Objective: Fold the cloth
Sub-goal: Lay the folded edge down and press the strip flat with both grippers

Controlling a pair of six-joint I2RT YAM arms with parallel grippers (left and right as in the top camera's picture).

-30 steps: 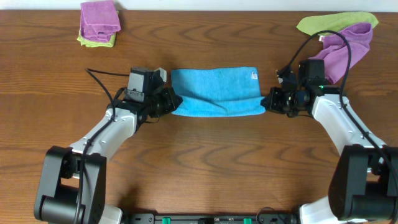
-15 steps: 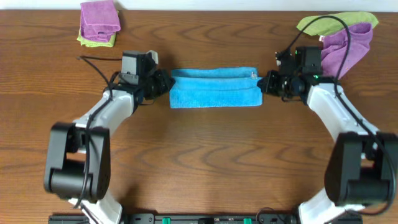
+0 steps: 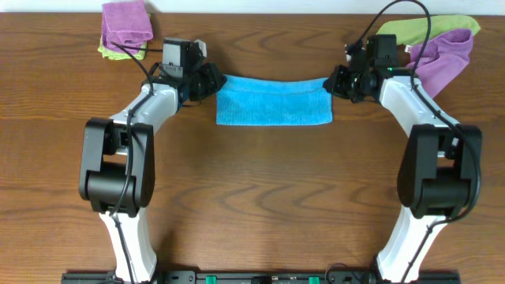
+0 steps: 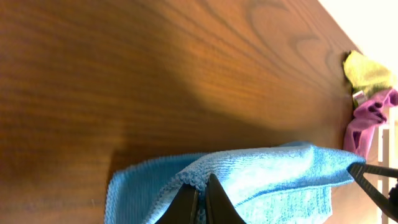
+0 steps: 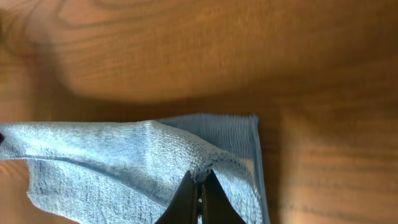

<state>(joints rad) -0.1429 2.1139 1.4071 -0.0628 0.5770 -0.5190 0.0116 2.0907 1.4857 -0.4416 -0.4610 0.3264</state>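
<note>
Blue cloth point(image 3: 273, 103) is lying doubled over on the counter point(image 3: 252, 197), far side, centred.
Left gripper point(image 3: 215, 82) is clamping its top layer's left corner and right gripper point(image 3: 331, 82) the right corner; that edge is sagging between them.

Cloth point(image 3: 273, 105): sky-blue microfibre, folded double into wide band, far corners lifted, far edge sagging at middle, lower layer flat on tabletop point(image 3: 252, 197).

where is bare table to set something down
Bare: the wide wood on the near side of the cloth. Crowded: the far edge, where left gripper and right gripper pinch the cloth, flanked by the folded stack and loose cloths.
</note>
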